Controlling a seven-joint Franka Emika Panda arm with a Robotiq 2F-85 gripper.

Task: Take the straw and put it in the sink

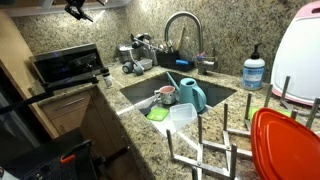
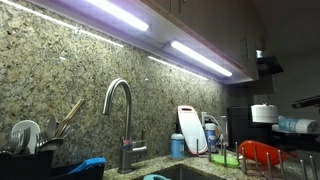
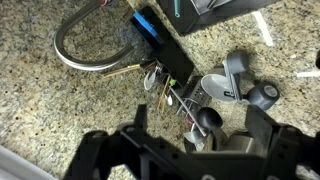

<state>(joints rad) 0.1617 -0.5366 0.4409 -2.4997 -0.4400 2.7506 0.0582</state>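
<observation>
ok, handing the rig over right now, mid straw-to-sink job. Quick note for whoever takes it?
Gripper: open and empty, high above the utensil caddy beside the faucet.
Straw: not clearly made out in any view. It is not gripped.
Sink: holds a teal jug and other dishes; no straw visible in it.
Done: nothing yet.
Left: move to the straw, grasp it, carry it over and release it in the sink.

The worktop (image 1: 225, 72) is speckled brown granite, polished and glossy. The faucet (image 1: 181, 22) is shiny steel, the sink (image 1: 138, 94) duller steel, and the teal jug (image 1: 191, 96) smooth plastic.
</observation>
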